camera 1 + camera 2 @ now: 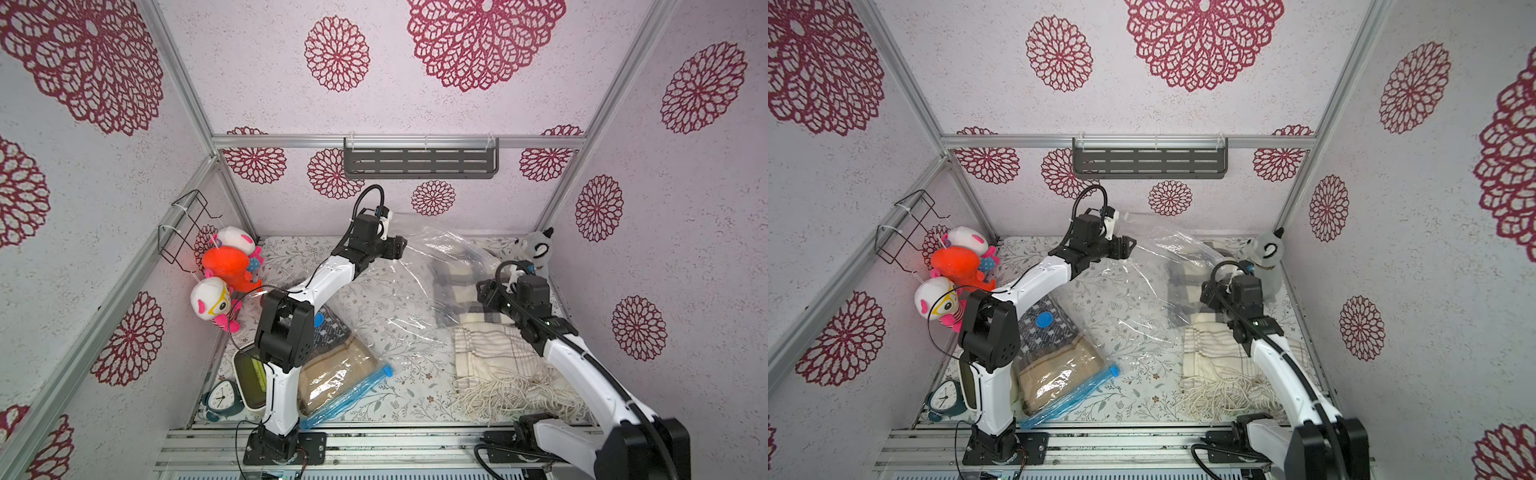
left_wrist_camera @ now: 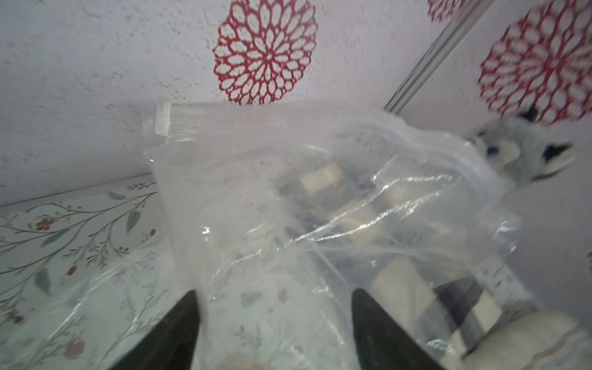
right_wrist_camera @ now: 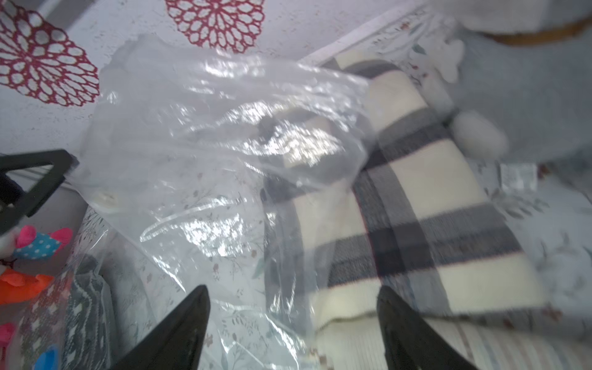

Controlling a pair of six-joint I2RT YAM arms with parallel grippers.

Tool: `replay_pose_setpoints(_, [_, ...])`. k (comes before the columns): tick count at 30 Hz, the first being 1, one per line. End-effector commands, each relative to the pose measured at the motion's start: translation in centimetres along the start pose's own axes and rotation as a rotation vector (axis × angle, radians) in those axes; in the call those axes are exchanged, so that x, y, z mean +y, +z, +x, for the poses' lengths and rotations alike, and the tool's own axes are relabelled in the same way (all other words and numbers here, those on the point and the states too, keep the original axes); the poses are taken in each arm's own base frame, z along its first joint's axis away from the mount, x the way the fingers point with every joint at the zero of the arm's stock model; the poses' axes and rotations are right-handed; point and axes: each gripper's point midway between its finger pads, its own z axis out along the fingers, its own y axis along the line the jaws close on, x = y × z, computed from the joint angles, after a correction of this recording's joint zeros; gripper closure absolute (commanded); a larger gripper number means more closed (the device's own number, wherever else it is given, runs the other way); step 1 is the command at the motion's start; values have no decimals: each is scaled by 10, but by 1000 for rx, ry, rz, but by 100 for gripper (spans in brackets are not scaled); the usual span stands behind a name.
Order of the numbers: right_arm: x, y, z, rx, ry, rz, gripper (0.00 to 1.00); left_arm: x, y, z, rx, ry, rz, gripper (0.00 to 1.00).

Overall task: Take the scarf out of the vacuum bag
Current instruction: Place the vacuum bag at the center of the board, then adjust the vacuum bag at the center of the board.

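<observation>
Logged plaid scarf (image 3: pixel 432 198) at far right of table (image 1: pixel 291 257), partly inside clear vacuum bag (image 1: pixel 419 286), just beside grey plush toy (image 1: pixel 536 249). Found left claw (image 2: pixel 275 291) released, fingers spread wide at bag's lifted edge. Found right claw (image 3: pixel 293 286) likewise released, hovering over scarf's uncovered part.

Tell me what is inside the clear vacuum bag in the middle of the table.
A cream and dark grey checked scarf lies partly under the plastic of the clear vacuum bag. Creases and glare hide how far in it reaches and whether anything lies beneath it.
</observation>
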Motion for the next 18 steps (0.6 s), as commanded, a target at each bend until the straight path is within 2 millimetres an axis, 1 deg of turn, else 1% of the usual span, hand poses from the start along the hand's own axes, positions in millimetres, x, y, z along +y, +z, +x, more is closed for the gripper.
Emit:
replay_pose_setpoints(1, [45, 16, -72, -181, -126, -113, 13, -20, -61, -54, -178, 38, -22, 2])
replay_pose_setpoints(3, [55, 33, -83, -173, -153, -140, 13, -27, -86, -67, -209, 55, -44, 2])
replay_pose_setpoints(5, [64, 46, -83, -154, -190, -136, 13, -22, -109, -66, -205, 48, -101, 2])
replay_pose_setpoints(6, [67, 52, -83, -152, -218, -119, 13, -17, -120, -60, -205, 42, -130, 2])
replay_pose_setpoints(8, [67, 60, -94, -173, -251, -76, 11, -9, -137, -50, -223, 38, -169, 2])
replay_pose_setpoints(10, [76, 66, -113, -193, -276, -111, 9, 1, -143, -37, -203, 38, -212, 2])
replay_pose_setpoints(11, [86, 71, -121, -190, -297, -159, 8, 8, -146, -29, -182, 26, -243, 2])
replay_pose_setpoints(12, [91, 81, -125, -174, -325, -180, 8, 9, -146, -17, -153, 8, -242, 2])
replay_pose_setpoints(13, [91, 92, -126, -136, -333, -171, 8, 6, -144, -4, -126, -10, -217, 2])
replay_pose_setpoints(14, [95, 104, -120, -65, -354, -181, 9, 3, -139, 14, -96, -41, -185, 2])
replay_pose_setpoints(15, [97, 112, -108, 0, -358, -203, 10, -5, -131, 33, -58, -60, -153, 7])
replay_pose_setpoints(16, [97, 116, -101, 24, -350, -222, 10, -14, -122, 52, -22, -47, -136, 8])
replay_pose_setpoints(18, [101, 122, -85, 59, -365, -260, 12, -33, -99, 100, 100, 9, -131, 8])
